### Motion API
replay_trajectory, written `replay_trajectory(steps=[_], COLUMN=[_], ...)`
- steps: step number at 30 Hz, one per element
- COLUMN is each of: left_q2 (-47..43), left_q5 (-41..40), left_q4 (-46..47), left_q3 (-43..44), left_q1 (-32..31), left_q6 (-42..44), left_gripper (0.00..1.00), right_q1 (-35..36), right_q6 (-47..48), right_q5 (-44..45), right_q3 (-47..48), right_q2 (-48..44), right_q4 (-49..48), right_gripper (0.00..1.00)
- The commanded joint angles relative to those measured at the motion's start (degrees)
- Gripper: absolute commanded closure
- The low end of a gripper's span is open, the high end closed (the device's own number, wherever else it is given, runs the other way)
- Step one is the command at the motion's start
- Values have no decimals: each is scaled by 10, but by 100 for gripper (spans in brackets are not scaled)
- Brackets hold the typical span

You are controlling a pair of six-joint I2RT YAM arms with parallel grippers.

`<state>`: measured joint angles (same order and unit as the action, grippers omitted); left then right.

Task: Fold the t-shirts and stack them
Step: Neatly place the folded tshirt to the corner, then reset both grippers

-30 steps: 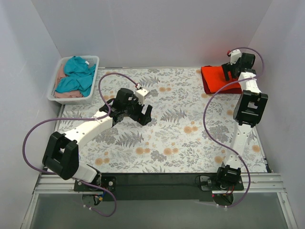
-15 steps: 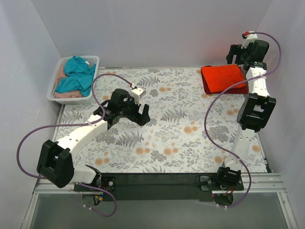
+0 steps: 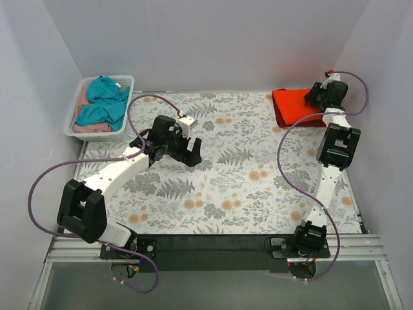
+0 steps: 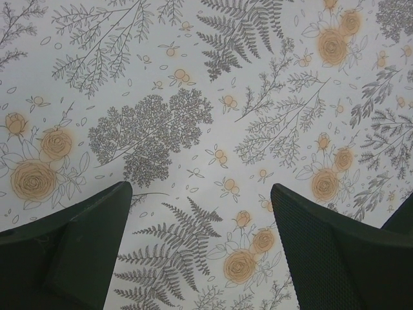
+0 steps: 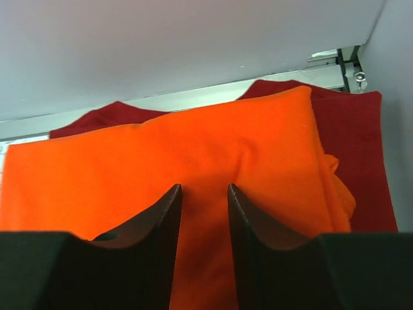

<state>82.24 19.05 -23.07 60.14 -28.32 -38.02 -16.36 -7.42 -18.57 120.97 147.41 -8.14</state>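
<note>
From above, the right claw [image 3: 316,97] had dropped back from its raised pose of half a second earlier, and the orange-red shirt [image 3: 293,106] lay directly beneath it. The left claw [image 3: 191,152] hung over the floral table [image 3: 258,187], barely shifted.

Left wrist view: the claw gaped wide and empty, with only tablecloth below.

Right wrist view: the claw's tips stood narrowly parted, seemingly pinching nothing. The orange-red shirt lay folded just ahead, atop the crimson shirt [image 5: 368,148], whose edges showed beyond it. The stack looked built, so the return likely meant a final press.
</note>
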Motion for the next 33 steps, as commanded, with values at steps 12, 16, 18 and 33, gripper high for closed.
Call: replay_trajectory(steps=[12, 16, 18, 33], left_q2=[9, 0, -1, 35], left_q5=[18, 27, 36, 14], left_q4=[-26, -15, -15, -181], left_q3=[38, 31, 36, 143], left_q1=[19, 22, 28, 84], left_q6=[12, -3, -23, -75], left_gripper=[11, 11, 10, 4], right_q1=[-24, -24, -23, 10], right_q6=[-52, -73, -81, 201], right_q5=[-26, -84, -115, -221], right_q3=[-32, -96, -145, -331], right_q2=[-85, -182, -218, -542], right_q4=[-95, -93, -86, 417], right_gripper=[10, 2, 2, 2])
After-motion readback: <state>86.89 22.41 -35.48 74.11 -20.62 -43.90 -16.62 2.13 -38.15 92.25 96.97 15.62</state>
